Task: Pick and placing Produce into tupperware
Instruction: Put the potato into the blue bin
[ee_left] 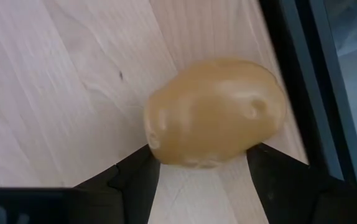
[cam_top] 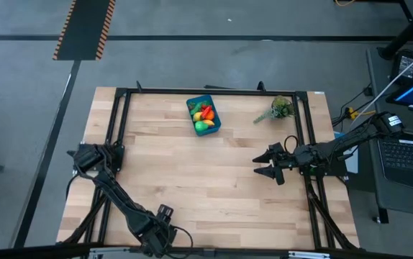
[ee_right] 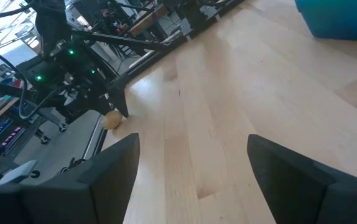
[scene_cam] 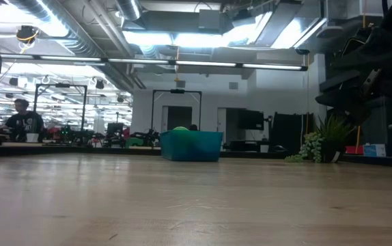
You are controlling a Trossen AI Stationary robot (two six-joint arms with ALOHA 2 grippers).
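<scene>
A tan potato (ee_left: 216,112) lies on the wooden table near its front edge, left of centre, and it also shows in the right wrist view (ee_right: 111,119). My left gripper (ee_left: 201,152) points down over it, open, one finger on each side of the potato's near end. In the high view the left arm (cam_top: 157,229) hides the potato. The teal tupperware (cam_top: 203,115) stands at the far middle of the table with several toy fruits (cam_top: 204,119) inside. My right gripper (cam_top: 262,165) waits open at the right, holding nothing. My left gripper's fingers (ee_left: 135,177) come from above and flank the potato's near end (ee_left: 191,160). The potato's bulge covers the fingertips, so I cannot tell whether they touch it. The potato rests on the table.
A leafy green sprig (cam_top: 278,109) lies at the far right. A black frame rail (cam_top: 120,129) runs round the table's edges, close beside the potato (ee_left: 303,74). Bare wood lies between the potato and the tupperware (scene_cam: 191,145). A person (scene_cam: 22,123) sits in the room beyond.
</scene>
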